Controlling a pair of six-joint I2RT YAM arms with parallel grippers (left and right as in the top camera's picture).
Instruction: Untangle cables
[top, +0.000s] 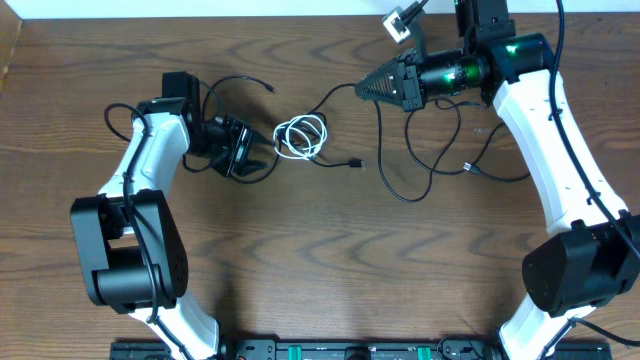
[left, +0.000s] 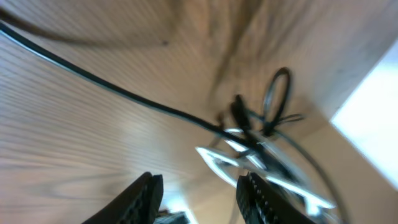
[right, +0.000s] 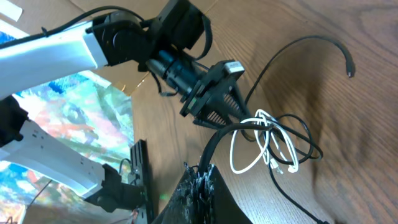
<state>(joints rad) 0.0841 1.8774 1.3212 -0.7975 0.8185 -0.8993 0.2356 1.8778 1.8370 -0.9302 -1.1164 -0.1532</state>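
The white cable (top: 300, 137) hangs as a small coil above the table (top: 320, 260), between the two arms, and everything else is placed from it.

The left gripper (top: 257, 152) sits just beside the coil on the left arm's side, pointing at it. Its jaws stand partly apart. In the left wrist view, the two dark fingers (left: 143, 196) have bare wood between them and nothing in the gap. They touch no cable. A thin black cord (left: 112, 90) crosses the wood ahead of the fingertips and runs toward the blurred coil.

The right gripper (top: 360, 90) is on the other side of the coil, a little farther off, with its tip aimed at it. Its jaws are pressed together on a black cable (top: 335, 95). In the right wrist view, that cable leaves the closed tip, arcs over and drops into the coil. There it overlaps the white loops, though whether it threads through them cannot be told.

More black cables (top: 430, 175) sprawl in loose loops beyond the right gripper, well away from the coil. A small plug end (top: 357, 163) lies near the coil on that side. Another thin black loop (top: 235, 82) lies on the left gripper's side of the coil, beside the left arm's wrist.
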